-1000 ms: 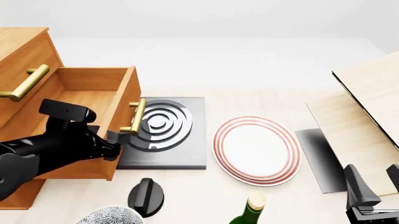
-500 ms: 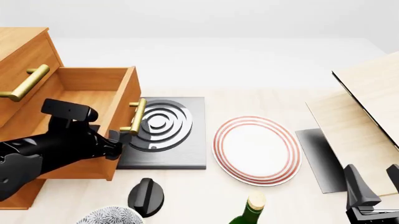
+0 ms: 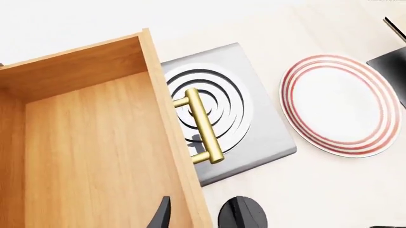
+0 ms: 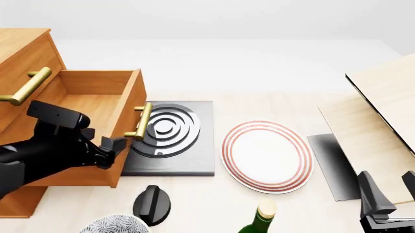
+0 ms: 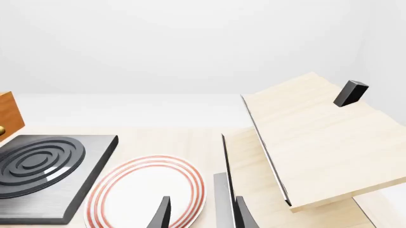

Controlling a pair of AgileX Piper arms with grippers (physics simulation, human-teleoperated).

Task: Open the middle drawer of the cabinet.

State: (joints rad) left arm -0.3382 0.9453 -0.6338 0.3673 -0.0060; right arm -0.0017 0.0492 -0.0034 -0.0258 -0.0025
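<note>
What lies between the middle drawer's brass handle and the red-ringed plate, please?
In the front view, the square grey burner plate with concentric rings lies between the brass handle and the red-ringed plate; the handle overhangs its near edge.

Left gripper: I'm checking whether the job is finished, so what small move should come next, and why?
Probably lift the left gripper clear and park it. The orange-brown wooden middle drawer already stands far out of the wooden cabinet, and the gripper is open, off the brass bar handle.

Both arms are rendered glossy black: left gripper (image 4: 112, 148) carries a boxy black module, right gripper (image 4: 388, 194) shows tapered fingers.
</note>
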